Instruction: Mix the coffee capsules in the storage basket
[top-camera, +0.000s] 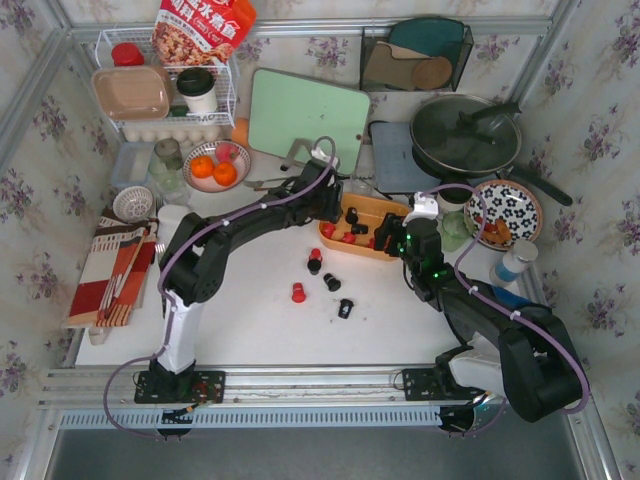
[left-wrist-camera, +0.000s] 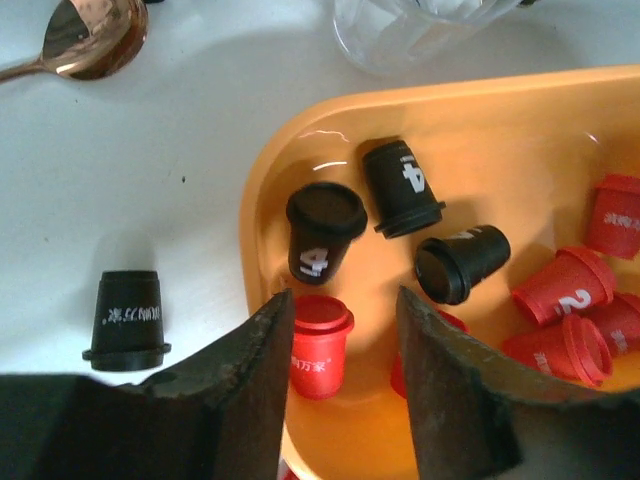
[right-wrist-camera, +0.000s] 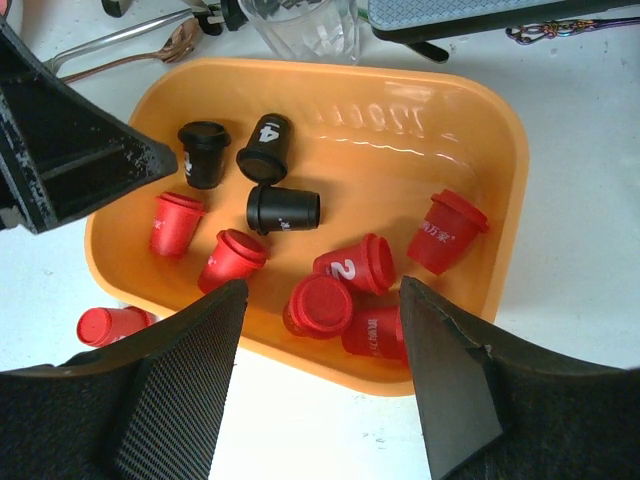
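Left hand (left-wrist-camera: 342, 300) with fingers apart at the storage basket's (left-wrist-camera: 450, 95) left end, red capsule (left-wrist-camera: 318, 352) standing ungripped between them, red and black coffee capsules (right-wrist-camera: 355, 265) inside, stray capsules (top-camera: 298, 293) on the surface (top-camera: 250, 320), right hand (right-wrist-camera: 322, 290) spread wide, empty, above the near rim

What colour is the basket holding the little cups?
The storage basket is orange, clearest in the right wrist view.
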